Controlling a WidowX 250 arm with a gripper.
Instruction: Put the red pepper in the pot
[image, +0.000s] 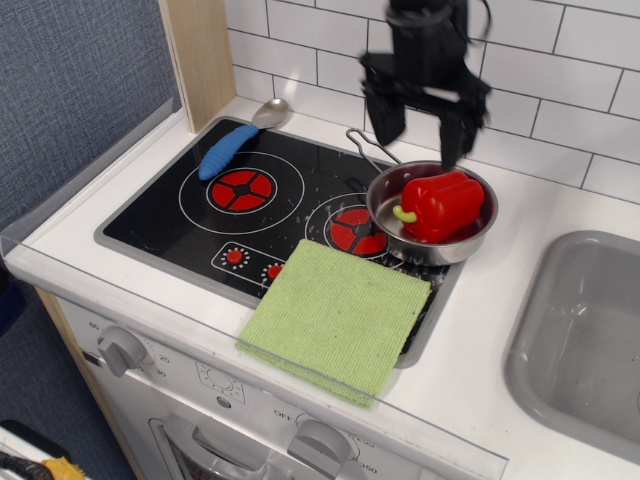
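Observation:
The red pepper (443, 205) lies on its side inside the pot (478, 238), its yellow-green stem pointing left. The shiny steel pot stands at the back right corner of the toy stove, its wire handle (362, 146) reaching back left. My gripper (420, 135) is open and empty. It hangs above the pot's back rim, clear of the pepper, and is slightly blurred.
A green cloth (336, 316) lies over the stove's front right corner, just before the pot. A blue-handled spoon (237, 137) lies at the stove's back left. A grey sink basin (585, 335) is to the right. White tile wall stands behind.

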